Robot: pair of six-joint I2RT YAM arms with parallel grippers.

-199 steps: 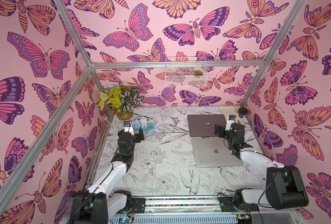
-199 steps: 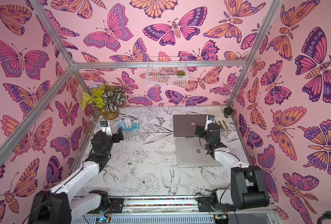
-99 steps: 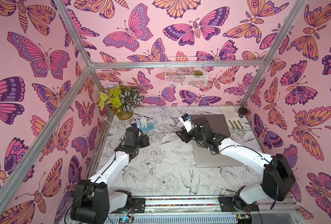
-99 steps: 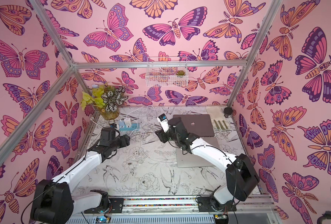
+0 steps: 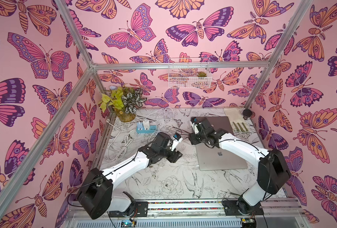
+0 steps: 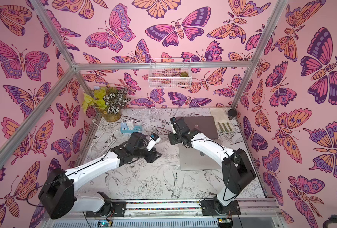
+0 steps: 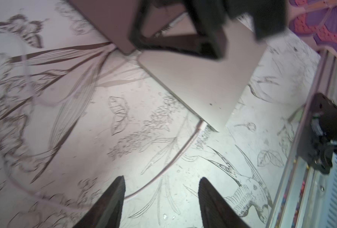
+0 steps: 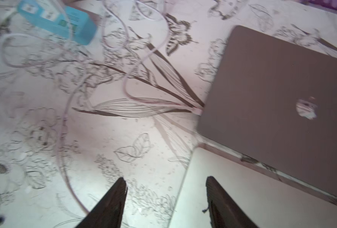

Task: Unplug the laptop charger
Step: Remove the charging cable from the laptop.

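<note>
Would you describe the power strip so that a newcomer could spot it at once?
Find the potted plant in the far left corner. Just in front of it lies the power strip: a light blue bar amid white cables, with a white charger block plugged in.

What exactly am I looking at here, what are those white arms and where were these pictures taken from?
Two robot arms, the left arm and right arm, stand at a table. Two pictures look down from overhead. The other two come from cameras on the wrists, where the dark prongs are the left fingers and right fingers, open and holding nothing. On the table lie a dark laptop, a silver laptop, a blue power strip with a white charger, loose cables and a plant.
</note>
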